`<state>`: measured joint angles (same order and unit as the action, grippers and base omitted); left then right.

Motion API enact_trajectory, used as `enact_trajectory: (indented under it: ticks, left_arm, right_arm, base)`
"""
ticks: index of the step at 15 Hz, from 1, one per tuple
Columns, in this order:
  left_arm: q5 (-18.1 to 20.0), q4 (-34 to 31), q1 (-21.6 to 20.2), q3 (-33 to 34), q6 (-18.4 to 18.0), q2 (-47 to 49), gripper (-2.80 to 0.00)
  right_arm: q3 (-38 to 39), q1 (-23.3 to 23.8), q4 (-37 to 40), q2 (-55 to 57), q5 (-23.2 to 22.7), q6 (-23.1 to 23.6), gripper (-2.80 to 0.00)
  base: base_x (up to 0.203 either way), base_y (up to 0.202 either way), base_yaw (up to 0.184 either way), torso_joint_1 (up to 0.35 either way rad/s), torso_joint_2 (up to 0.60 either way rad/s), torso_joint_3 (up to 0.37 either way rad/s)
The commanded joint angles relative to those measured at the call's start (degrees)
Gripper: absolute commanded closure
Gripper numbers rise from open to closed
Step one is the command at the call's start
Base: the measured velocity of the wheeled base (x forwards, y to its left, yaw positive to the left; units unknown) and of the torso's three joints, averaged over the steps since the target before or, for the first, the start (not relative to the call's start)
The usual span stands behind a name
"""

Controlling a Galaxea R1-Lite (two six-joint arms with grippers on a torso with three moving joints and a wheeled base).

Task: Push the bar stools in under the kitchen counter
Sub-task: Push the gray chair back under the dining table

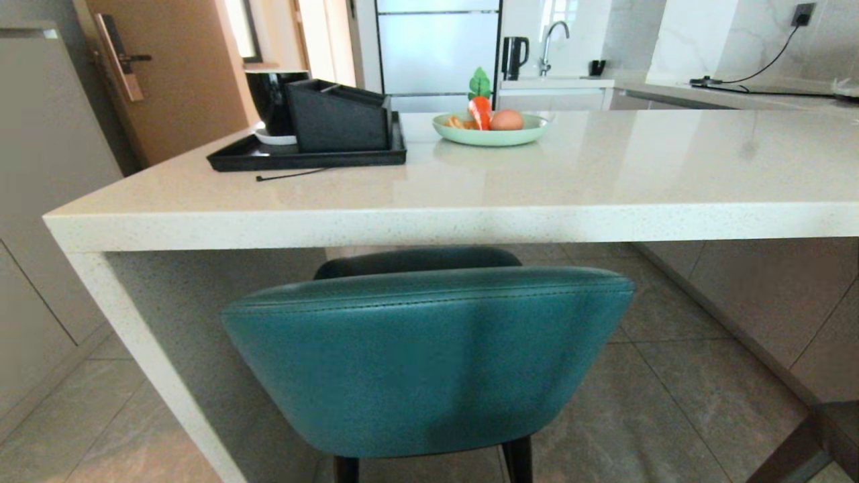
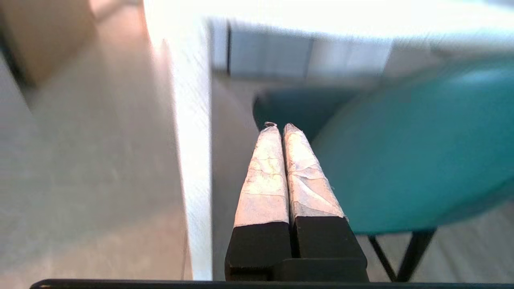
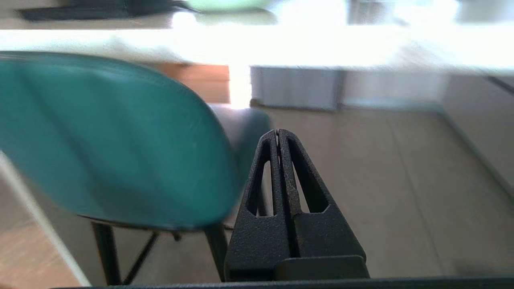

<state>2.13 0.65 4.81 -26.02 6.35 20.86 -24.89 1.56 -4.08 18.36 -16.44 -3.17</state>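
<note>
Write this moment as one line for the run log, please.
teal stool: back outside kitchen counter edge, seat partly under | left gripper: shut, beside stool | right gripper: shut, beside stool | grey stool: unseen

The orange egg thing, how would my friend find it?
Start at the long white kitchen counter. Near its middle sits a pale green plate beside a black tray. The egg is the smooth tan oval next to the toy carrot.
</note>
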Motion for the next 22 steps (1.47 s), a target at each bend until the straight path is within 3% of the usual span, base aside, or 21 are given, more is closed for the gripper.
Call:
enact_trajectory:
  ticks: [1,2,4,6,8,11,13,14,16,17,20,22]
  left_arm:
    - [1.29,-5.09,-2.91,-5.12,-0.52,-7.12,0.0]
    - [5.78,-8.48,-4.21,-6.23,-1.33,-9.06,0.0]
    - [9.72,-13.29,-5.28,-4.89,-3.34,-13.5,0.0]
    - [10.22,-15.06,-5.25,1.12,-5.14,-19.49,0.0]
    - [5.92,-15.06,-5.05,7.33,-6.4,-20.86,0.0]
    - [3.25,-10.51,-4.99,16.91,-8.04,-20.86,0.0]
    - [2.44,1.74,-5.02,25.15,-11.05,-20.82,0.0]
    - [2.17,4.49,-5.01,26.61,-11.9,-20.8,0.0]
    - [0.94,3.4,-4.98,26.05,-10.07,-20.78,0.0]
    - [0.02,2.63,-4.95,25.87,-8.41,-20.78,0.0]
    - [-0.16,2.14,-4.92,25.78,-9.04,-20.78,0.0]
    - [-2.21,-4.62,-4.97,24.73,-8.47,-20.73,0.0]
  right_arm:
    - [-2.23,-0.75,7.01,-8.47,2.83,0.98,0.0]
    - [-2.57,-1.04,9.58,-10.51,3.06,2.55,0.0]
    - [-4.67,-1.25,16.69,-14.48,3.19,4.5,0.0]
    - [-6.02,-1.34,25.52,-18.25,4.96,4.88,0.0]
    - [-4.72,-1.38,26.53,-18.27,10.07,4.28,0.0]
    - [4.31,-1.39,23.3,-18.27,10.51,4.63,0.0]
    - [15.86,-1.39,12.76,-18.27,12.2,6.9,0.0]
    - [21.52,-1.39,8.5,-18.27,13.21,8.26,0.0]
    - [26.03,-1.39,4.84,-18.27,14.93,7.99,0.0]
    - [25.3,-1.39,4.45,-18.27,15.8,5.47,0.0]
    - [25.23,-1.39,3.55,-18.27,16.26,4.46,0.0]
    - [25.24,-1.39,3.64,-18.27,16.17,5.44,0.0]
  base:
    - [0.0,0.0,0.0,0.0,0.0,0.0]
    - [0.0,0.0,0.0,0.0,0.0,0.0]
    - [0.0,0.0,0.0,0.0,0.0,0.0]
    - [0.0,0.0,0.0,0.0,0.0,0.0]
    - [0.0,0.0,0.0,0.0,0.0,0.0]
    - [0.0,0.0,0.0,0.0,0.0,0.0]
    - [0.0,0.0,0.0,0.0,0.0,0.0]
    - [0.0,0.0,0.0,0.0,0.0,0.0]
    - [0.0,0.0,0.0,0.0,0.0,0.0]
    - [0.0,0.0,0.0,0.0,0.0,0.0]
    - [0.0,0.0,0.0,0.0,0.0,0.0]
    - [0.0,0.0,0.0,0.0,0.0,0.0]
